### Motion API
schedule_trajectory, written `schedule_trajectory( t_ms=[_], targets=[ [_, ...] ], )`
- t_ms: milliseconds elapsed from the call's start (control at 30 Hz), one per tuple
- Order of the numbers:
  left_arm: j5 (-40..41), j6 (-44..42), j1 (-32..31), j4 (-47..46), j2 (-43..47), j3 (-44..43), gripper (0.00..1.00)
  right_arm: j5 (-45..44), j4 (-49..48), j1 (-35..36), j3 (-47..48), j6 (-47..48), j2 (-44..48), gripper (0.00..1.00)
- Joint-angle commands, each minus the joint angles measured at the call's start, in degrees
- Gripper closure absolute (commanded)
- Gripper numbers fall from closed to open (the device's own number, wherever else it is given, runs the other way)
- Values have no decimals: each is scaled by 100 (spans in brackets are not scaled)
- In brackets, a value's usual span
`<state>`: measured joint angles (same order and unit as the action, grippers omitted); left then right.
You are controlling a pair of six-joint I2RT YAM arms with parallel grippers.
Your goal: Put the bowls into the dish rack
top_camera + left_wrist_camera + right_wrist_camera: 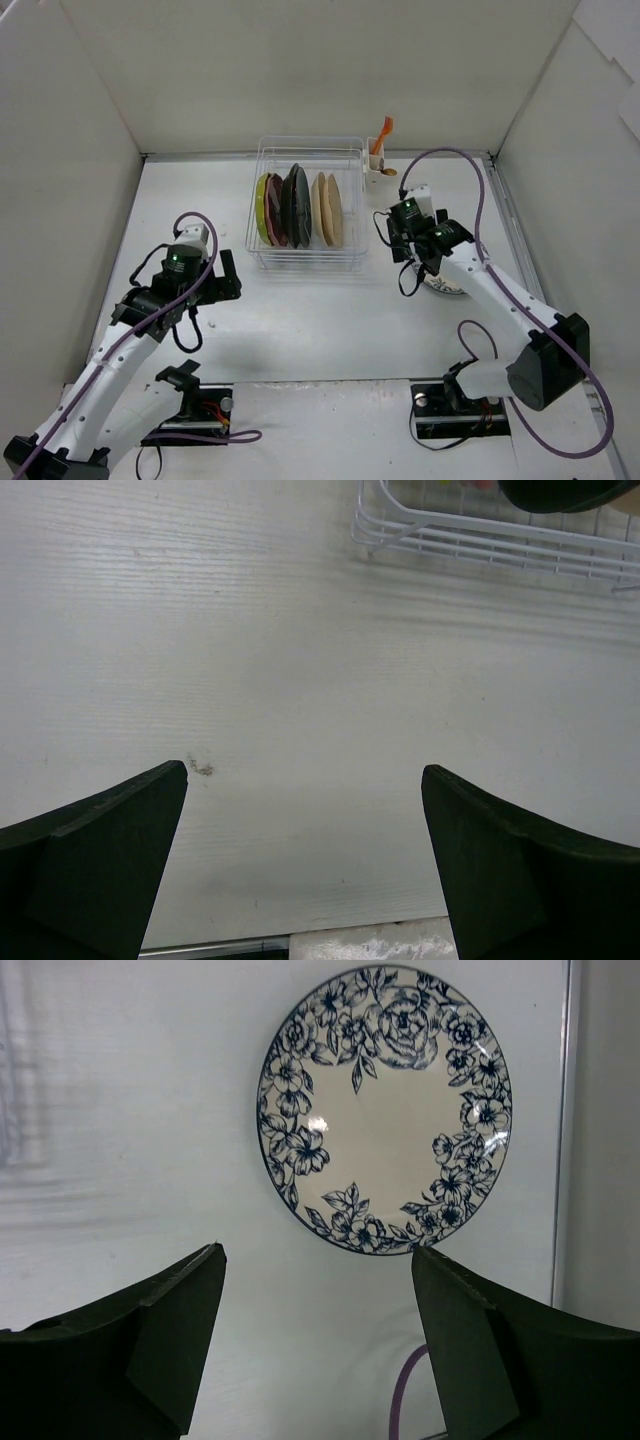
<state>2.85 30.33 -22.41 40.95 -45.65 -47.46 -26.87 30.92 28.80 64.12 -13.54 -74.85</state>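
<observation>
From above, the dish rack [306, 141] sits midway along the far edge of the worktop [320, 320], with six bowls [297, 207] standing on edge inside. A seventh, flowered bowl [447, 287] lies near the right edge, partly under the right arm. The left wrist view shows the left fingers [100, 860] spread wide, holding nothing, the rack's corner beyond. The right wrist view shows the right fingers [140, 1350] wide apart and empty, the flowered bowl flat beyond them.

Bowls [298, 207] upright in dish rack [305, 258], lone bowl [385, 1110] on table [300, 320] rightward
</observation>
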Motion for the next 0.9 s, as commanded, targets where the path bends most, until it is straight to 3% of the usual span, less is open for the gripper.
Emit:
schedule_trajectory(
  t_ms=[0, 433, 867],
  targets=[
    [-179, -316, 202, -298, 21, -343, 1, -521, 282, -50, -48, 80, -248, 28],
    [-215, -466, 378, -254, 232, -167, 1, -178, 310, -181, 83, 361, -1857, 30],
    [-215, -484, 378, -263, 205, -167, 0, -424, 292, -463, 549, 589, -3237, 35]
  ],
)
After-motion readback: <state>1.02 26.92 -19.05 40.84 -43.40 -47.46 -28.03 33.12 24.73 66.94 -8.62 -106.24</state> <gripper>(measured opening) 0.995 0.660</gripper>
